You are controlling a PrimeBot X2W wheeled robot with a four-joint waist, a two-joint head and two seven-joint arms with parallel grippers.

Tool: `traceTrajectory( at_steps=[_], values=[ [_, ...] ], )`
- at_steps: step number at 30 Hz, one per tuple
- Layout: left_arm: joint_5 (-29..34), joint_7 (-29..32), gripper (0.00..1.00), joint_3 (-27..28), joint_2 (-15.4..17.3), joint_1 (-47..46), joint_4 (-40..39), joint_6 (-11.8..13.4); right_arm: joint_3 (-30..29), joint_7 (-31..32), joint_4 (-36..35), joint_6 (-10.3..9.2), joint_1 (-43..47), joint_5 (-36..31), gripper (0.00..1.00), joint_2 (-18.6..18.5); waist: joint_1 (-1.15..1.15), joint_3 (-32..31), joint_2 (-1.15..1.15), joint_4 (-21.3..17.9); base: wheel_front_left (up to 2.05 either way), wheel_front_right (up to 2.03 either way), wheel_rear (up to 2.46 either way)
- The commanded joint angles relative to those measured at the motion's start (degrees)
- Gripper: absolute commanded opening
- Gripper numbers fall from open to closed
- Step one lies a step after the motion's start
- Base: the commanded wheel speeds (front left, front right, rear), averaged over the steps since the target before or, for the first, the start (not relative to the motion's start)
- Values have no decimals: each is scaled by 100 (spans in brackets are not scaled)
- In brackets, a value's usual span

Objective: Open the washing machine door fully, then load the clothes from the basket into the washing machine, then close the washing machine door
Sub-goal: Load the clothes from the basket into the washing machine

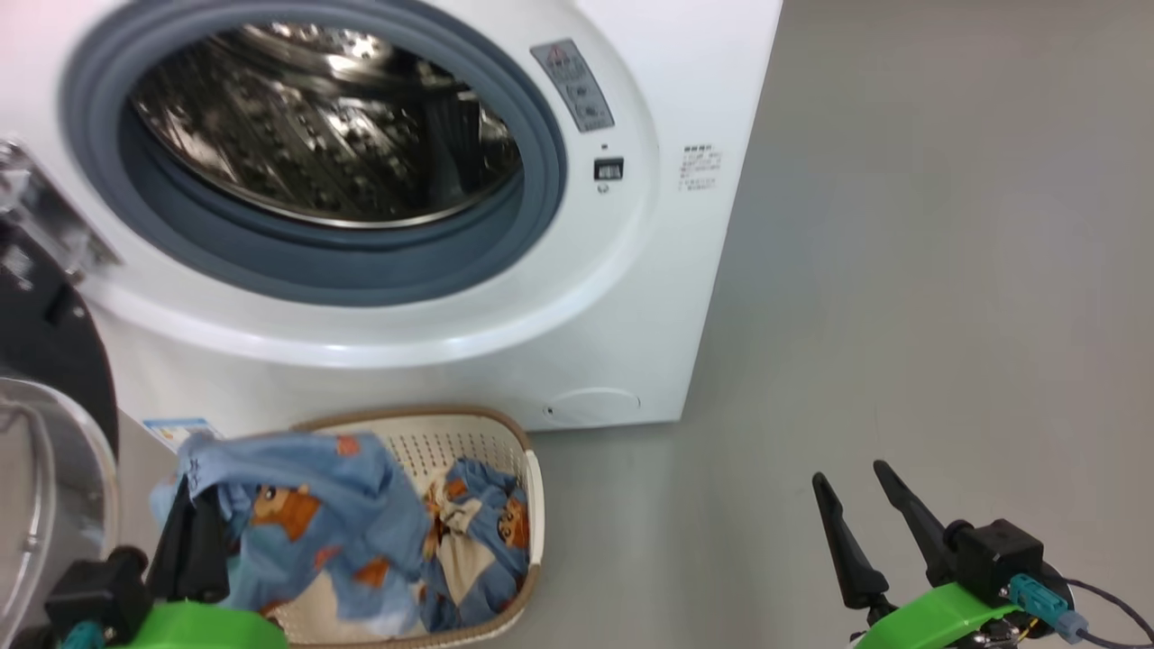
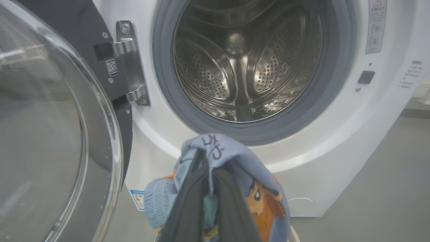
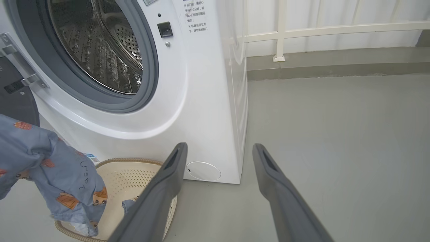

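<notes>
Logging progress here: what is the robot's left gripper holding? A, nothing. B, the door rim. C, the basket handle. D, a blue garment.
D: the left gripper is shut on a blue garment, which hangs over the basket before the open washing machine.

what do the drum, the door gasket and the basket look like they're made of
The drum looks like polished steel: mirror-bright, with rows of punched holes. The gasket is probably rubber: matte grey, smoothly folded, no glare. The basket is likely moulded plastic: cream, slightly glossy, evenly perforated; its brown rim looks woven, perhaps an imitation.
</notes>
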Motion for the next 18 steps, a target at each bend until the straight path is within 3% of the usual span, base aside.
traceTrajectory(
  at_steps=[1, 18],
  values=[
    [63, -77, 0, 222, 73, 41, -247, 4, 105, -62, -112, 9, 46, 46, 100, -43, 0, -284, 0, 75, 0, 0, 0],
    [14, -78, 0, 234, -25, 765, -561, 85, 33, 12, -169, 9, 356, 57, 100, 3, 0, -767, 0, 120, 0, 0, 0]
  ],
)
